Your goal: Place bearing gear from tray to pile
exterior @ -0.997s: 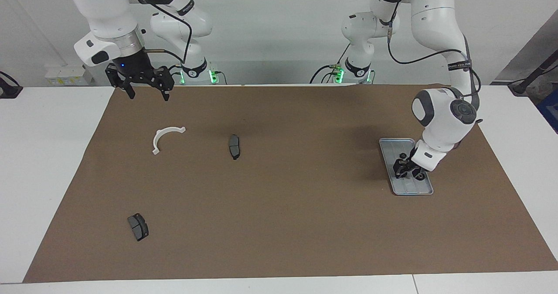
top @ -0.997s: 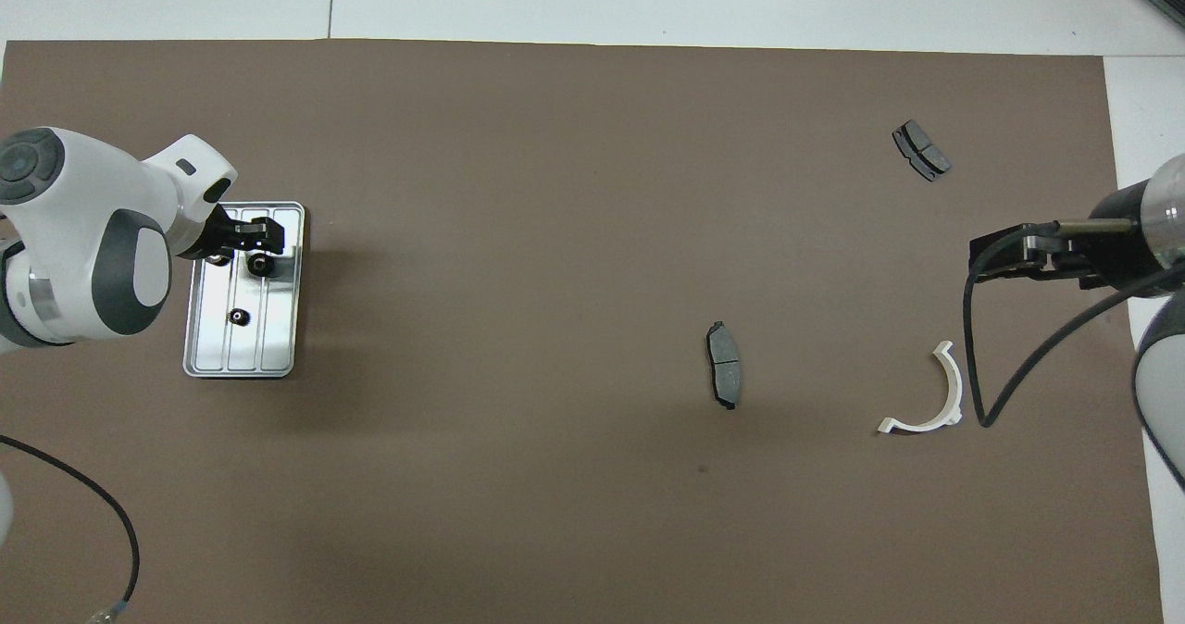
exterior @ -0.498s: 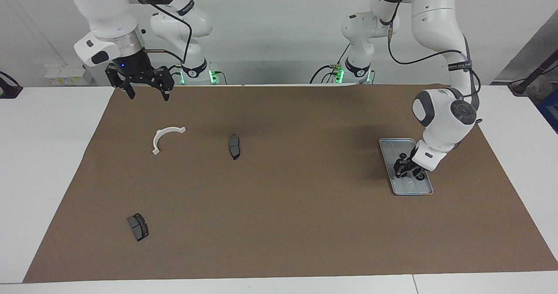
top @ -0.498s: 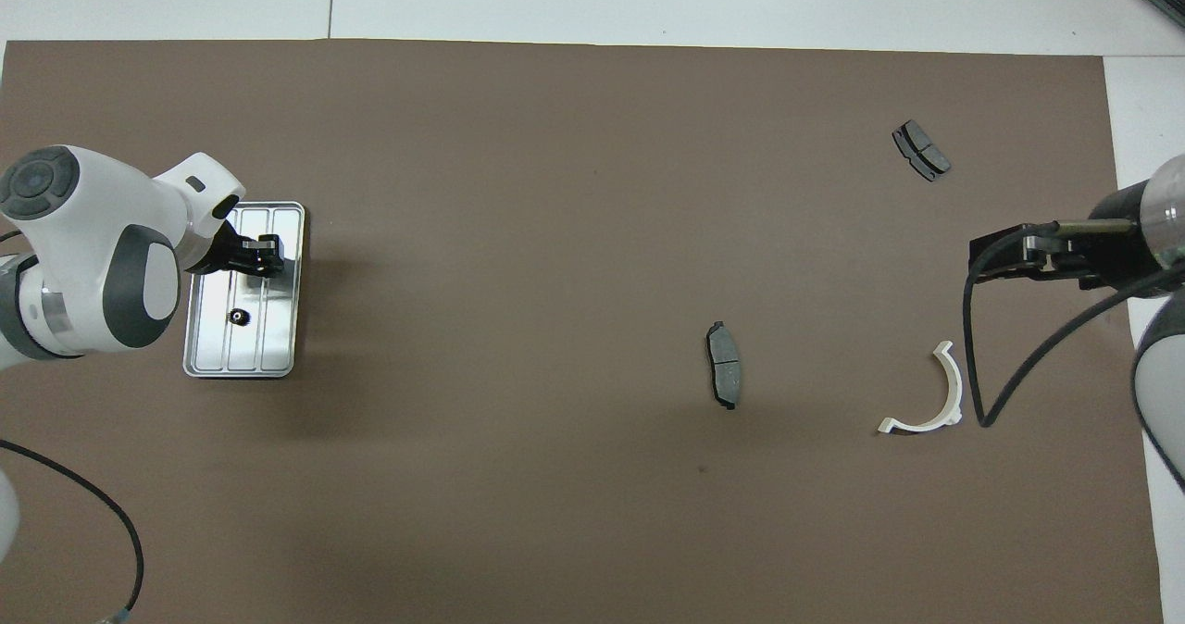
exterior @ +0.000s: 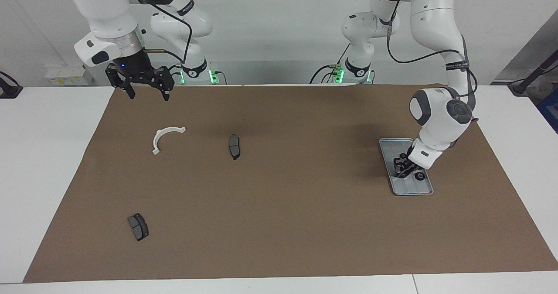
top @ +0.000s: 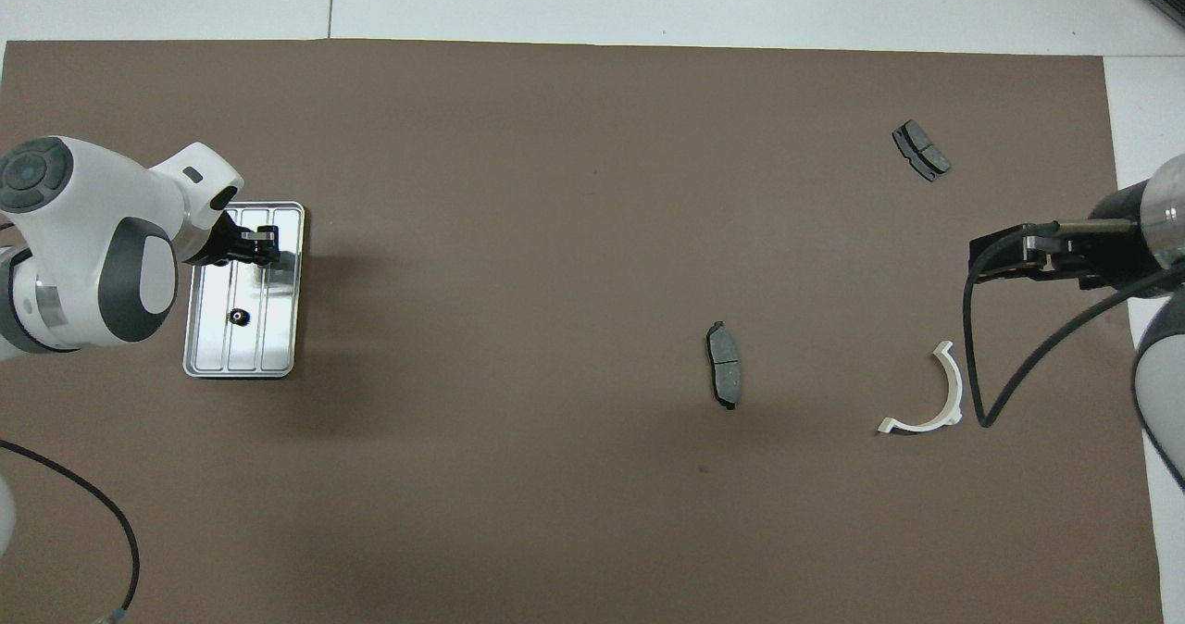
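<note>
Two arms attend. The right gripper [exterior: 148,94] hangs idle high over the brown paper mat [exterior: 283,224], at the right arm's end, fingers spread wide and holding nothing.

On the mat lies the pile. A white C-shaped plastic arc [exterior: 165,138] [top: 928,402] comes first, then a dark grey curved brake pad [exterior: 234,146] [top: 724,365] beside it toward mid-table.

At the left arm's end sits the flat silver-grey metal tray [exterior: 412,189] [top: 278,355]. A small black ring-shaped bearing gear [top: 239,317] rests in the nearer half of its middle channel. The left gripper [exterior: 403,166] [top: 264,243] is down inside the tray, fingers drawn close (whether they hold anything cannot be told). A second black ring [exterior: 420,176] lies just beside it.

Farthest out, well apart from the rest, lies another dark grey brake pad [exterior: 138,227] [top: 921,150].
</note>
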Controlling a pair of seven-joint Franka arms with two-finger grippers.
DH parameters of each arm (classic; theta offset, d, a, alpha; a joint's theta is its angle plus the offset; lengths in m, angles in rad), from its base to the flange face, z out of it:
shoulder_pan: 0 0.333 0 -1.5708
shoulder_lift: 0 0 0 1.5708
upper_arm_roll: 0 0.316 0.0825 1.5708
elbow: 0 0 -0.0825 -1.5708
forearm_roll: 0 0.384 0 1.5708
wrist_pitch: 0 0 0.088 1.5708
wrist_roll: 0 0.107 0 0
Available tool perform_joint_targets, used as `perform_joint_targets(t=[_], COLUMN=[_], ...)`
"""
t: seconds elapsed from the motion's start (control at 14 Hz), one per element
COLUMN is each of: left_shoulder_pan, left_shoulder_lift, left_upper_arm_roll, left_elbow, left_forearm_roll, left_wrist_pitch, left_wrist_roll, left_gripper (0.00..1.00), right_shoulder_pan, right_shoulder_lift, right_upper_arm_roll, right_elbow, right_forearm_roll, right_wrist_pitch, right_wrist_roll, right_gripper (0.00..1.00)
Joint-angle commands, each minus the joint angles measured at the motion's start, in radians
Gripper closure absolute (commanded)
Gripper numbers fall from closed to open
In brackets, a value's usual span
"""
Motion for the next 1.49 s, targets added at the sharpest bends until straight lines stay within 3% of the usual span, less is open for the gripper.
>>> perform_joint_targets(t=[0.0,0.5,0.64,0.85,0.93,1.14,1.21,1.28,1.42], left_shoulder_pan=[-0.098,-0.463,-0.54,-0.611,-0.626,-0.645,-0.643,-0.636,-0.596], left_shoulder_lift=[0.049,0.052,0.032,-0.009,-0.023,-0.026,-0.026,-0.025,-0.017], left_upper_arm_roll=[0.004,0.004,0.004,0.001,0.001,0.001,0.001,0.003,0.006], left_elbow=[0.187,0.185,0.121,-0.031,-0.061,-0.067,-0.058,-0.043,0.003], left_forearm_roll=[0.001,0.001,0.001,0.001,0.001,0.001,0.001,0.001,0.003], left_wrist_pitch=[-0.099,-0.056,-0.039,0.094,0.119,0.104,0.092,0.075,0.035], left_wrist_roll=[-0.093,-0.638,-0.687,-0.704,-0.708,-0.708,-0.706,-0.705,-0.697], left_gripper=[1.0,1.0,1.0,0.99,0.87,0.15,0.05,0.0,0.0], right_shoulder_pan=[-0.007,-0.021,-0.024,-0.026,-0.027,-0.013,-0.006,0.011,0.048], right_shoulder_lift=[-0.026,-0.026,-0.027,-0.05,-0.061,-0.073,-0.073,-0.073,-0.078], right_upper_arm_roll=[-0.005,-0.009,-0.009,-0.011,-0.011,-0.008,-0.005,-0.003,-0.002], right_elbow=[-0.029,-0.031,-0.034,-0.08,-0.103,-0.154,-0.167,-0.18,-0.221], right_forearm_roll=[0.012,0.012,0.012,0.012,0.012,0.014,0.024,0.05,0.058], right_wrist_pitch=[0.019,0.01,0.01,0.02,0.025,0.1,0.112,0.138,0.21], right_wrist_roll=[-0.027,-0.032,-0.032,-0.032,-0.032,-0.03,-0.03,-0.024,-0.021], right_gripper=[0.0,0.0,0.0,0.0,0.0,0.0,0.0,0.0,0.0])
